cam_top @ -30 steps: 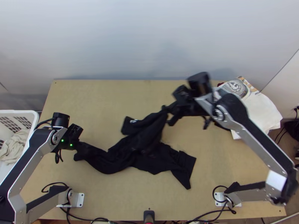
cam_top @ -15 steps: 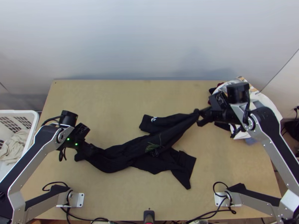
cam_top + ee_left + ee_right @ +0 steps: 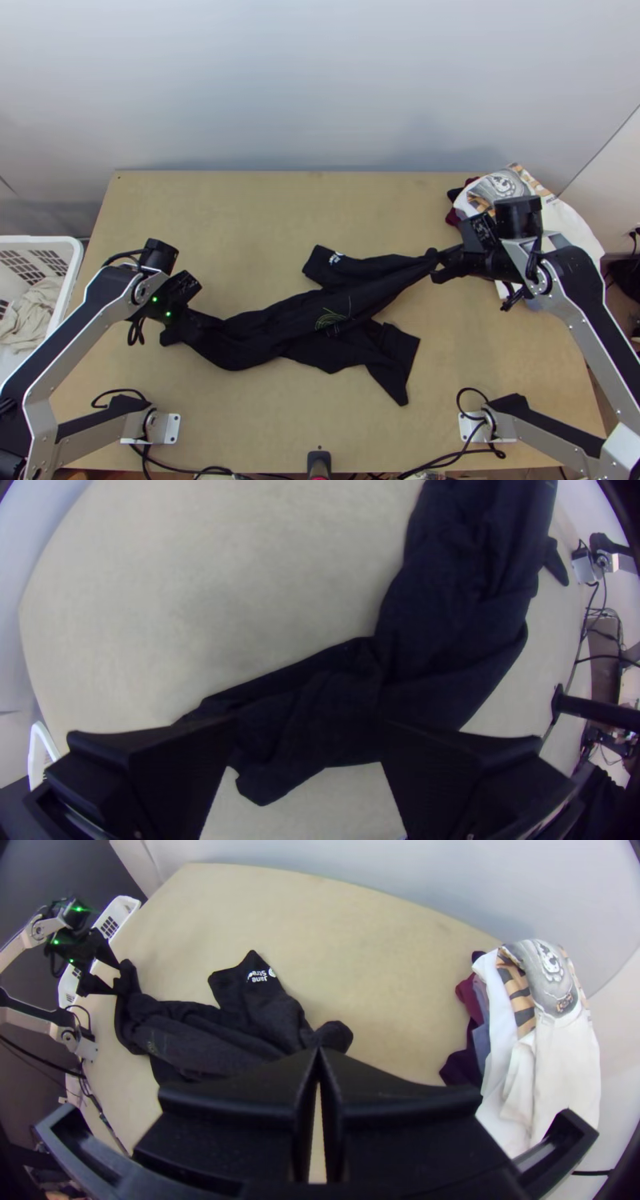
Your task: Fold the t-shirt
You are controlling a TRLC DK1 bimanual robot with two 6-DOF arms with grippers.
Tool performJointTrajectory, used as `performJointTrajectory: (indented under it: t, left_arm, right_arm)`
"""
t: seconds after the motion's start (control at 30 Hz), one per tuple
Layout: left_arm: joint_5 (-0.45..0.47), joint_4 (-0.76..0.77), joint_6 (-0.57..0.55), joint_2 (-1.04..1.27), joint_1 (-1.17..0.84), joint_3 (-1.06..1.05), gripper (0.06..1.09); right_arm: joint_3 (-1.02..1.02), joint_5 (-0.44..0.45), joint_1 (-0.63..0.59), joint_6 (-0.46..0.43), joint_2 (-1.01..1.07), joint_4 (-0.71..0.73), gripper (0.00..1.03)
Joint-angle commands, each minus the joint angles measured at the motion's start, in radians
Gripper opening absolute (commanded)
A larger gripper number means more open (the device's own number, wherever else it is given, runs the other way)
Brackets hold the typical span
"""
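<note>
Across the middle of the table (image 3: 240, 208), the bunched black t-shirt (image 3: 296, 320) runs from the open left gripper (image 3: 308, 727) to the right gripper (image 3: 319, 1053), clamped on cloth; best grip both ends, then pull gently.

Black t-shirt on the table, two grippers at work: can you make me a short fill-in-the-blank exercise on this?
The right gripper pinches one end of the ____ t-shirt.
The left gripper has its fingers spread ____, not together.
The t-shirt lies bunched and is not yet neatly ____.
The basket at the top view's left edge is ____ in colour.
Missing words: black; apart; folded; white
</note>
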Motion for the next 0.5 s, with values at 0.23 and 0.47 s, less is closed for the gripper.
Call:
performJointTrajectory:
  t: [0.23, 0.47]
  left_arm:
    - [-0.035, 0.074, 0.104, 0.008, 0.087, -0.089, 0.67]
    - [-0.014, 0.074, 0.104, 0.005, 0.108, -0.092, 0.15]
  right_arm:
    - [-0.015, -0.003, -0.005, 0.007, -0.014, 0.006, 0.03]
    - [-0.015, -0.003, -0.003, 0.008, -0.016, 0.006, 0.03]
